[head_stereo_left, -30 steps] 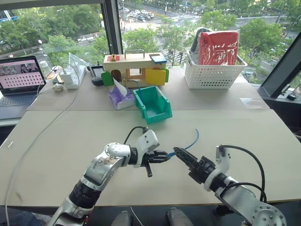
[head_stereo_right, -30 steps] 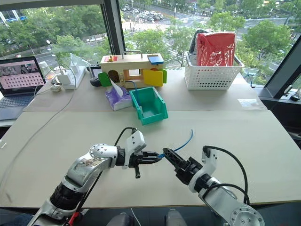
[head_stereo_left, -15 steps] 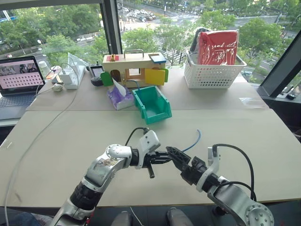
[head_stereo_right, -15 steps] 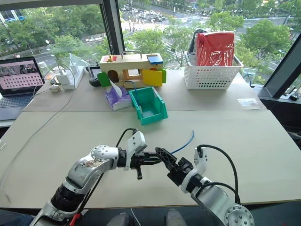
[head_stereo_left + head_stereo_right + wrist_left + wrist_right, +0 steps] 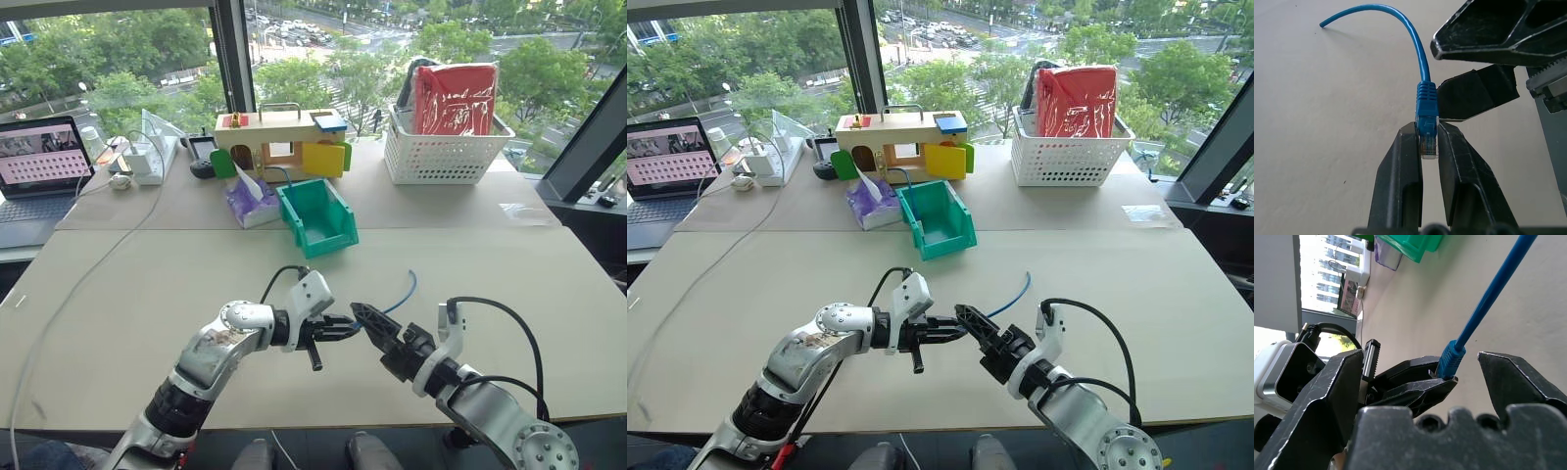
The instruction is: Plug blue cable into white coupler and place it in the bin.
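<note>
My left gripper point(image 5: 1427, 132) is shut on the clear plug of the blue cable point(image 5: 1426, 98), held above the table near its front edge. From the plug the blue cable point(image 5: 400, 294) arcs up and to the right, and its free end hangs over the table. My right gripper point(image 5: 359, 313) faces the left one tip to tip and is open, one finger point(image 5: 1508, 377) on each side of the cable's blue boot point(image 5: 1452, 355) without touching it. The green bin point(image 5: 294, 211) stands further back on the table with its cut-away front towards me. The white coupler is out of view.
Behind the bin are a wooden toy house point(image 5: 284, 142) and a purple tissue pack point(image 5: 250, 204). A white lattice basket point(image 5: 446, 157) holding a red bag stands at the back right. At the far left is a laptop point(image 5: 44, 157), and a long white cord point(image 5: 88, 274) runs across the table.
My right wrist has turned, and its fingers have come in close around the cable's plug end. The left gripper has kept still with the plug.
</note>
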Motion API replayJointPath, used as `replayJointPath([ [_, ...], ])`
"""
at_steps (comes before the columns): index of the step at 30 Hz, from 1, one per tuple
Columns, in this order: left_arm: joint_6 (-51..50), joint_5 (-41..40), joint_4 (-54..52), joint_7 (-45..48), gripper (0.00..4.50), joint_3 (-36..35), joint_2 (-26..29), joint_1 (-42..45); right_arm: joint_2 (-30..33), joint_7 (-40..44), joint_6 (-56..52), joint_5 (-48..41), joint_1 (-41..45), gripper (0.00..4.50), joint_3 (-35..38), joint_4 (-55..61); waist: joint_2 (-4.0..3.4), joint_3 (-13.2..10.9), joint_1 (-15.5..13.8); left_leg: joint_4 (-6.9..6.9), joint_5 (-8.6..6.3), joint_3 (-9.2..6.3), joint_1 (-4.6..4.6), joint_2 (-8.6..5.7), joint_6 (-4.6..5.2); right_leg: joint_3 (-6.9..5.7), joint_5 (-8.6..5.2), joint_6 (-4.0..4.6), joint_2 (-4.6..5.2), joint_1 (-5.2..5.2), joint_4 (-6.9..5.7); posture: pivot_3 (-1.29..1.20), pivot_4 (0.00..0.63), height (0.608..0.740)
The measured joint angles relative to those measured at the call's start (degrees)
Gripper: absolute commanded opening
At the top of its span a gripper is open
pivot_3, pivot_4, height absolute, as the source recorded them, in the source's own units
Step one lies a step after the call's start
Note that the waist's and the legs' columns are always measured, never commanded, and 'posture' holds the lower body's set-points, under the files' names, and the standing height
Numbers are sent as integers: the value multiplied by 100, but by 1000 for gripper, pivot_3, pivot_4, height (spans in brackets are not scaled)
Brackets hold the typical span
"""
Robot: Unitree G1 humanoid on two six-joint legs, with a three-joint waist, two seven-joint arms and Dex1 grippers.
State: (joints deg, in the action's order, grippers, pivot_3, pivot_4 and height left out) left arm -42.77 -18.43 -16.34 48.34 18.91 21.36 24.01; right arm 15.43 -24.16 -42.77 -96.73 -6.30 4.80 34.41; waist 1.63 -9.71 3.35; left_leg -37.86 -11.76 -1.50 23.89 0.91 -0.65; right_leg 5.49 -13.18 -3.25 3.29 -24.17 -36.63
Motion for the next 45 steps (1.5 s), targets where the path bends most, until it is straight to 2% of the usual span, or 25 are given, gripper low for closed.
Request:
replayJointPath([
  [4,0,-29,0,16,60,4,-2,5,100,7,139,41,-12,1797,-100,3,0,0,-8,0,0,0,0,0,0,0,0,0,0,0,0,0,150,733],
  [7,2,-86,0,20,60,-1,6,26,160,6,228,101,-66,880,-130,2,0,0,-27,0,0,1,1,0,0,1,0,0,0,0,2,0,150,733],
  [9,5,-124,-2,20,60,-14,6,57,213,1,298,106,-89,68,-137,0,0,0,-44,0,0,1,1,0,0,1,0,0,0,0,5,0,150,733],
  [21,173,-164,167,-22,60,-13,-100,163,304,6,618,169,-147,20,-198,133,0,0,-82,0,0,1,9,-1,0,1,0,0,1,-1,14,0,150,733],
  [23,-107,-457,207,-99,1075,-236,-319,164,304,34,739,196,-158,0,-168,223,0,0,-82,0,0,0,13,0,0,0,0,-1,1,-2,15,0,150,733],
  [24,-217,-584,207,-139,1317,-345,-391,162,314,36,771,198,-166,0,-156,253,1,0,-80,0,0,-1,14,0,0,-1,1,-1,0,-2,16,0,150,733],
  [26,-471,-928,163,-242,2098,-668,-500,159,425,36,779,198,-198,0,-149,275,1,0,-74,0,0,-1,13,1,1,-2,1,-1,0,-2,16,0,150,733],
  [30,-563,-1101,3,-267,3489,-718,-413,101,693,61,771,205,-122,0,-137,256,1,0,-76,0,0,0,14,-2,0,0,1,-1,0,-1,18,0,150,733],
  [33,-576,-1201,-178,-239,4480,-751,-277,75,1052,179,767,203,284,0,83,14,1,0,-79,0,2,3,12,-3,3,3,4,-3,0,2,25,0,150,733],
  [40,57,-1079,-432,-199,4480,-677,-122,-170,1775,271,733,-168,931,0,614,-424,1,-1,-99,0,0,3,28,-4,7,2,10,-2,3,1,47,0,150,733],
  [45,415,-1066,-546,-568,4480,-872,-381,-59,2109,425,723,-382,2268,0,856,-905,3,-2,-93,-1,4,4,26,-4,13,6,18,-10,0,2,49,0,150,733],
])
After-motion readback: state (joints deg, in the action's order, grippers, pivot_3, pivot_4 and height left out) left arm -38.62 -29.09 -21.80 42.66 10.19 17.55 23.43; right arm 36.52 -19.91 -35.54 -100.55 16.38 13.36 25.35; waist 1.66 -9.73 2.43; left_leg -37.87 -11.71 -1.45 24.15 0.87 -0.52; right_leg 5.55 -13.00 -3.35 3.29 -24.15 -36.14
